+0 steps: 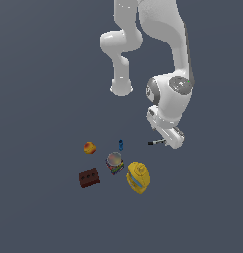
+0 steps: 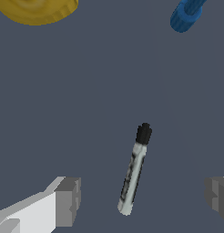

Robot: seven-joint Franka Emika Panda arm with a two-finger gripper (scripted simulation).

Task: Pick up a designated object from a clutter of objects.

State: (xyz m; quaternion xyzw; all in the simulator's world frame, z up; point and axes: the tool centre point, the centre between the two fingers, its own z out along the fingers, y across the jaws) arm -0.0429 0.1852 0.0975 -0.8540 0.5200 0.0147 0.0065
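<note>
The pincer [image 2: 141,198] is spread wide, its blocky grey fingers [image 2: 68,200] flanking the slim, smooth, black-capped marker [image 2: 134,170].

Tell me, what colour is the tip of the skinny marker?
Black, on the marker; its barrel is whitish-grey. Wrist view shows it best.

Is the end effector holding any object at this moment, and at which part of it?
Nothing is held. The end effector is open, and the marker lies on the floor between its fingers, apart from both.
</note>
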